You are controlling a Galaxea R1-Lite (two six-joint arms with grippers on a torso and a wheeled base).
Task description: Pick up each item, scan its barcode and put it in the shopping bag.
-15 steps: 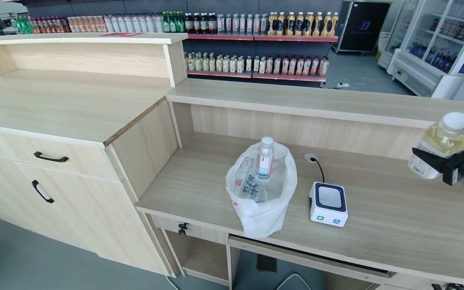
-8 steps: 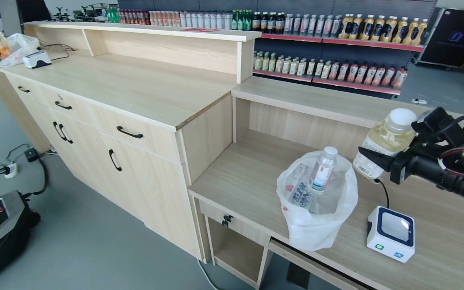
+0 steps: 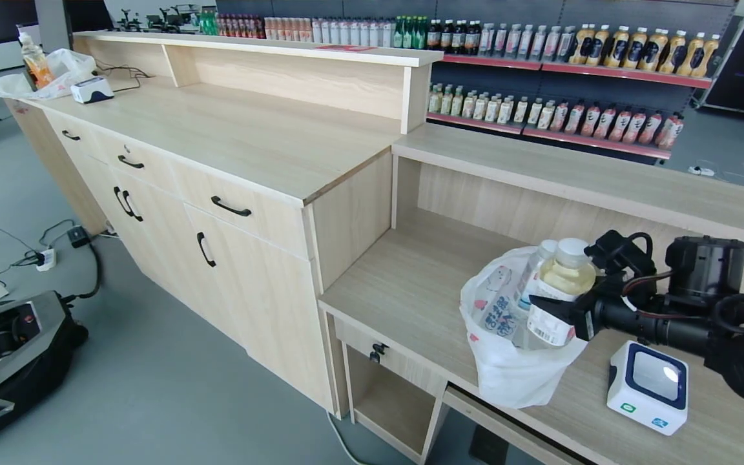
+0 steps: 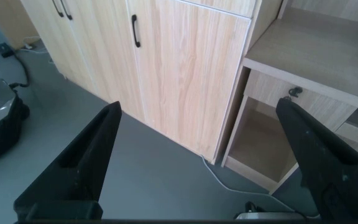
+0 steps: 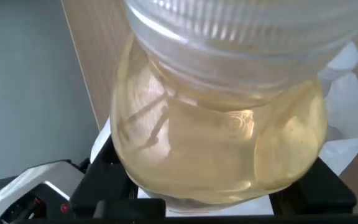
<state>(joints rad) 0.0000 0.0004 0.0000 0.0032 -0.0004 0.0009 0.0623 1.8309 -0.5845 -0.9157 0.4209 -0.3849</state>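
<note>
Right gripper: clamped on the yellow bottle, fingers across its lower body. Right wrist view confirms it: the bottle sits between the black fingers, pale yellow liquid, ribbed cap.

Position of held bottle: at the right side of the mouth of the shopping bag, leaning slightly. You cannot tell whether its base is below the rim.

Left gripper: spread wide, holding nothing, over grey floor in front of the cabinet doors, left of the bag.

Labels:
- Yellow bottle: white label band with a barcode, facing near-left. Print too small to read.
- Water bottle upright in the bag: blue-and-white label, white cap.
- Bag: white plastic, blue characters and a red mark on the left face.
- Scanner: white body, dark-framed window, two small coloured marks on its near face.

Counts, lower counter:
- bottles: 2 (one held, one in the bag)
- bags: 1
- scanners: 1, just right of the bag

Counts, far-left end of the higher counter:
- second bag: 1
- orange bottle: 1
- second scanner: 1

Far shelves: two rows of bottles, not counted.
</note>
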